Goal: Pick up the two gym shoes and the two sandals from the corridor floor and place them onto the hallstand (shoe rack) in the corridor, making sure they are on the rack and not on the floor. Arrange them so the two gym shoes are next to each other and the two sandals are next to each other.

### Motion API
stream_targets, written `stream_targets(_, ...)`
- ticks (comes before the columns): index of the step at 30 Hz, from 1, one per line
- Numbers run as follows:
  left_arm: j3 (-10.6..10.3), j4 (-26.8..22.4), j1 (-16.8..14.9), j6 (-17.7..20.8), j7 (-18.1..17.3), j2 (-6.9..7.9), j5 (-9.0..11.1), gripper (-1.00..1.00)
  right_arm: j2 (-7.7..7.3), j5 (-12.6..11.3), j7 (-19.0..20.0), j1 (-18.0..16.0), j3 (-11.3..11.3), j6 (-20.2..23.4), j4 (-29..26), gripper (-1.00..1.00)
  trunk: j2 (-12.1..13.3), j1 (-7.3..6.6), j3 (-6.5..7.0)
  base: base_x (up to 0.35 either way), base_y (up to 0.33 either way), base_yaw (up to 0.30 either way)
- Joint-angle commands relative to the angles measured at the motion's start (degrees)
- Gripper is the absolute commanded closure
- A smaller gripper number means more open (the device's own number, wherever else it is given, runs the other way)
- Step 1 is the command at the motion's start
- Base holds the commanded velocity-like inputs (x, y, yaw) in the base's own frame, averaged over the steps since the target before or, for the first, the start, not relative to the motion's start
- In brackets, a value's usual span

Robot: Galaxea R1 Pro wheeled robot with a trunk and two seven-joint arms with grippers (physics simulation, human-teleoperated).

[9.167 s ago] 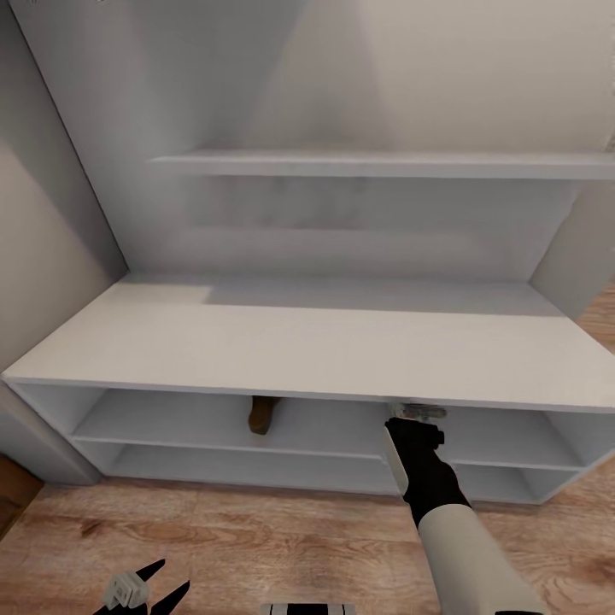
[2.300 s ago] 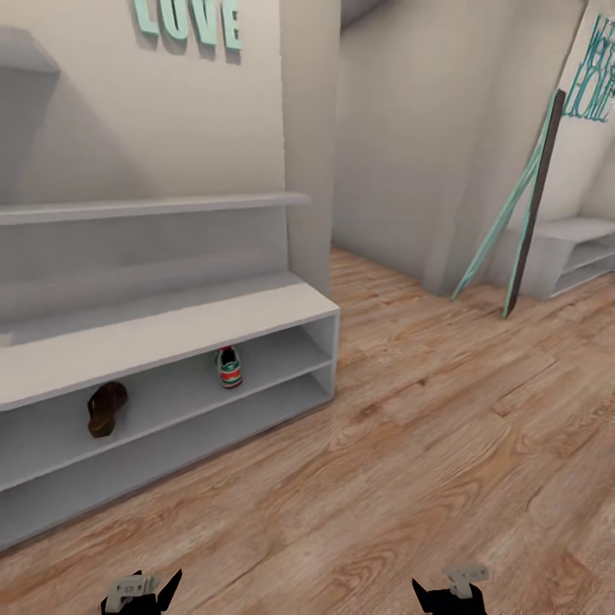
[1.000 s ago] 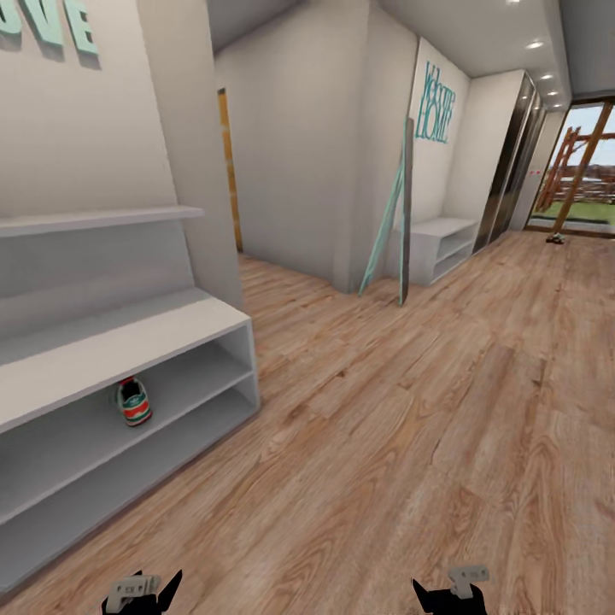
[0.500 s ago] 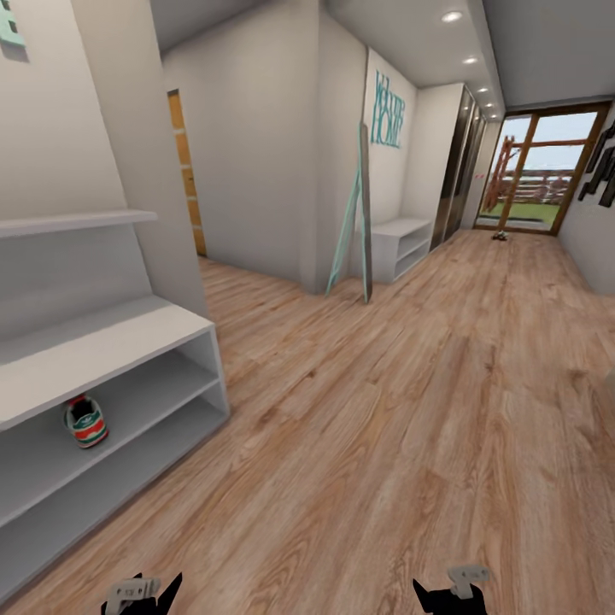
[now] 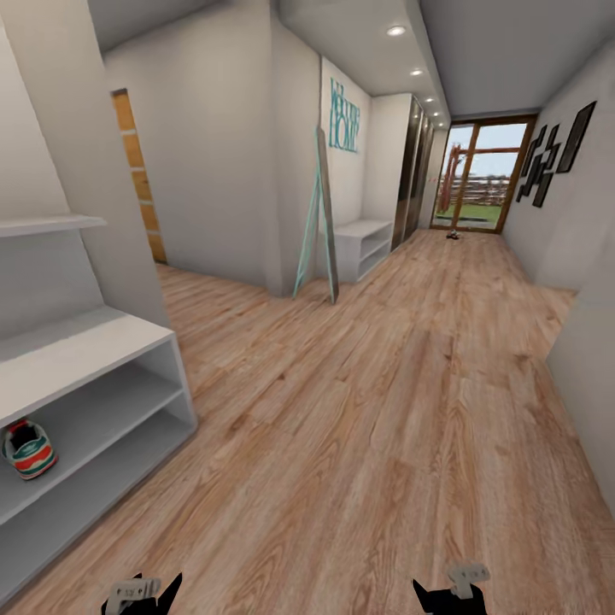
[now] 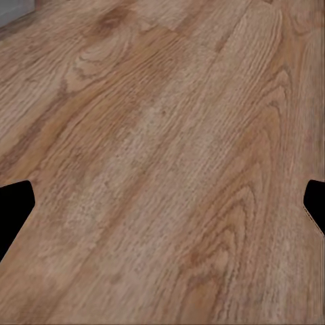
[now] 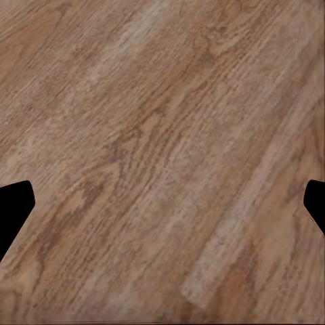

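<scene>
Gym shoe [image 5: 28, 449] on hallstand [image 5: 94, 346] upper shelf; left gripper [image 6: 162, 203] and right gripper [image 7: 162, 203] fingers released, over corridor floor [image 5: 367, 410].

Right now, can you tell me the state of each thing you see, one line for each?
Sneaker: lying on the upper open shelf of the shoe rack, off the floor.
Shoe rack: top board bare in the part in view.
Small thing far down the floor: lying near the glass door, too small to identify.
Left gripper: open, holding nothing.
Right gripper: open, holding nothing.
</scene>
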Motion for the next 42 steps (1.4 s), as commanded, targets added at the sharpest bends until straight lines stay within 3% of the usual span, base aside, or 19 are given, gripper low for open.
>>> stream_targets(1, 0.2, 0.0, 0.0, 0.1, -0.6, -0.01, 0.4, -1.00, 0.03, 0.0, 0.4, -0.1, -0.4, -0.1, 0.1, -1.00, 0.0, -0.01, -0.01, 0.000, 0.000, -0.273)
stream_targets(17, 0.2, 0.0, 0.0, 0.2, -0.6, -0.09, 0.4, -1.00, 0.09, 0.0, 0.4, -0.1, -0.4, -0.1, 0.1, -1.00, 0.0, -0.01, 0.70, 0.008, 0.000, -0.273)
stream_targets(27, 0.2, 0.1, 0.0, 0.3, -0.5, -0.10, 0.6, -1.00, 0.10, 0.0, 0.4, -0.1, -0.4, -0.1, 0.1, -1.00, 0.0, -0.01, 1.09, 0.292, 0.000, -0.248)
stream_targets(42, 0.2, 0.1, 0.0, 0.2, -0.5, -0.10, 0.6, -1.00, 0.03, 0.0, 0.5, -0.1, -0.5, 0.0, 0.0, -1.00, 0.0, -0.01, 1.13, 0.336, 0.000, -0.024)
